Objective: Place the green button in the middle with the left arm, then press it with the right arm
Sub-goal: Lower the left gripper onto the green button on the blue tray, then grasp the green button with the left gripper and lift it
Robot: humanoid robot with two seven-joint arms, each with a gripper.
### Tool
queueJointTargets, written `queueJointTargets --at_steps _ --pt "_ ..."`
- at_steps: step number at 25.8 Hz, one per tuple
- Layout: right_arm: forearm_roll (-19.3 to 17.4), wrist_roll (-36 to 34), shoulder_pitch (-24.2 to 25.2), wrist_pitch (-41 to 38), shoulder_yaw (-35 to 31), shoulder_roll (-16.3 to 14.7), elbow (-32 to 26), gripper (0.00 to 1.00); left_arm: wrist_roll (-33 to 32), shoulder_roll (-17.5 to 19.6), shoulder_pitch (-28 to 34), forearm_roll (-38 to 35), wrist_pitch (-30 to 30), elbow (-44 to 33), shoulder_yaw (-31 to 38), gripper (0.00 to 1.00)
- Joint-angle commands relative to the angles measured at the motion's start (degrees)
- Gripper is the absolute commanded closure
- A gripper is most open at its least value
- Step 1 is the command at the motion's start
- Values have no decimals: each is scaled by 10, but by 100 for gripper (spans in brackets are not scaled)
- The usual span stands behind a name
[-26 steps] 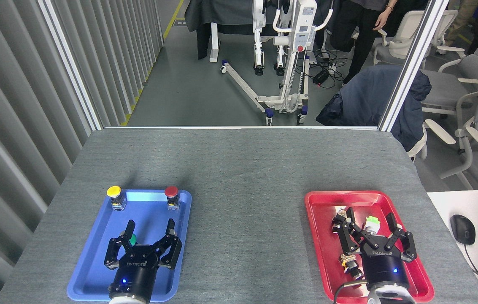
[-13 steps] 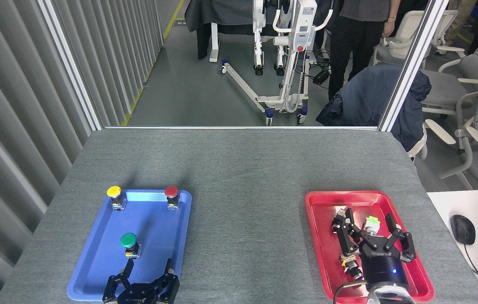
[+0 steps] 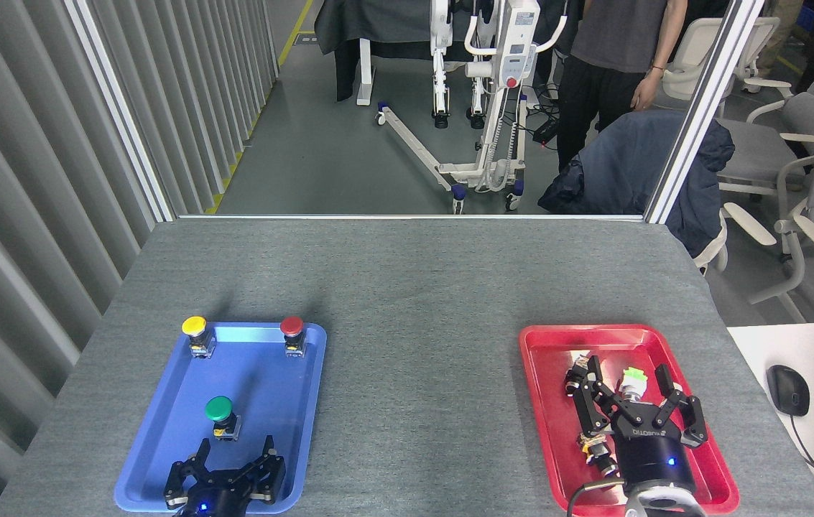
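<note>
Left gripper, fingers spread and empty, is hovering at 6 o'clock of the green button in the blue tray. Grasp step is pending; next it probably needs closing on the cap. Right gripper is hanging released over the red tray.

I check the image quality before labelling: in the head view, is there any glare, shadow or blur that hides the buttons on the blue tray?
Head view: sharp, evenly lit. A pale glare band lies on the blue tray's far rim between the yellow button and red button; soft shadows fall behind them. The green button is clear and unhidden, the left gripper open just below it.
</note>
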Motion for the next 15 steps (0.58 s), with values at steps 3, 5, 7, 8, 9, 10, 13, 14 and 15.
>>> queueJointTargets --at_steps 3,5,7,8,9,10,13,14,15 --pt "0 0 -2 0 0 0 0 0 -8 5 -12 -1 -1 6 7 2" --pt "0 0 -2 0 0 0 0 0 -8 5 -22 -1 -1 14 7 2" --pt "0 0 -2 0 -1 0 0 0 -8 4 -34 -1 -1 25 7 2" --pt "0 0 -2 0 0 0 0 0 -9 4 -39 0 -1 32 7 2" --pt "0 0 -2 0 0 0 0 0 -11 4 -45 0 -1 40 7 2" --pt "0 0 -3 0 0 0 0 0 -13 4 -52 -1 -1 50 7 2" --pt "0 0 -3 -1 0 0 0 0 -14 4 -73 0 0 85 7 2" --pt "0 0 -3 0 0 0 0 0 -14 4 -78 0 0 93 7 2" --pt "0 0 -3 0 0 0 0 0 -14 4 -82 0 0 100 7 2"
